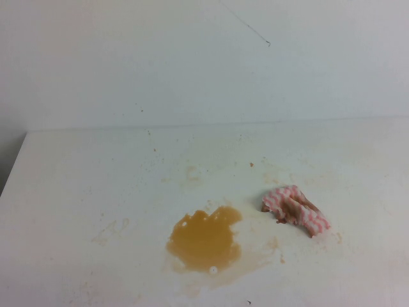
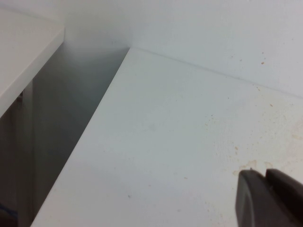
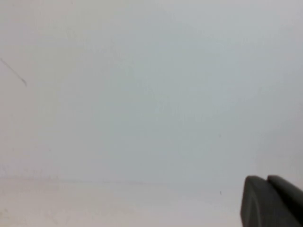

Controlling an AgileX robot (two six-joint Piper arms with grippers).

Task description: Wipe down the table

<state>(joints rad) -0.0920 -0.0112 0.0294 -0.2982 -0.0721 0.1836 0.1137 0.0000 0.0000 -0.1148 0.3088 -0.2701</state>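
Left gripper (image 2: 266, 191): Only my dark tips show, cut off at the corner of the left wrist view. They lie pressed together with a thin seam between them, and nothing is held. I hang over the table's left part, near its side edge.
Right gripper (image 3: 270, 196): Again only the tips show, cut by the frame. These jaws are closed tight on nothing. I face the wall here, with the table's far edge low in that view.
My arms: They are outside the raised view, and I cannot tell how high either gripper hangs.
Cloth (image 1: 295, 211): It is pink-and-white striped, crumpled into a curl on the table right of centre, and smeared brown. Its folds hide the underside. Neither gripper touches it.
Spill (image 1: 204, 240): This is an orange-brown puddle toward the front, left of the cloth and apart from it. A paler wash spreads from its right rim toward the cloth, and where that wash ends is hard to make out.
Table (image 1: 77, 192): It is white, with faint tan smudges and specks across the middle. The frame cuts off its front.
Gap (image 2: 61, 142): This is a shadowed drop beside the table's left edge, and its bottom is too dark to read.
Ledge (image 2: 23, 42): A white surface lies beyond the gap, cut by the frame. I cannot tell what it belongs to.
Wall (image 1: 192, 64): It is plain white and stands behind the table.
Hairline (image 1: 267, 43): A thin dark line on the wall ends in a dot. I cannot tell whether it is a crack or a thread.
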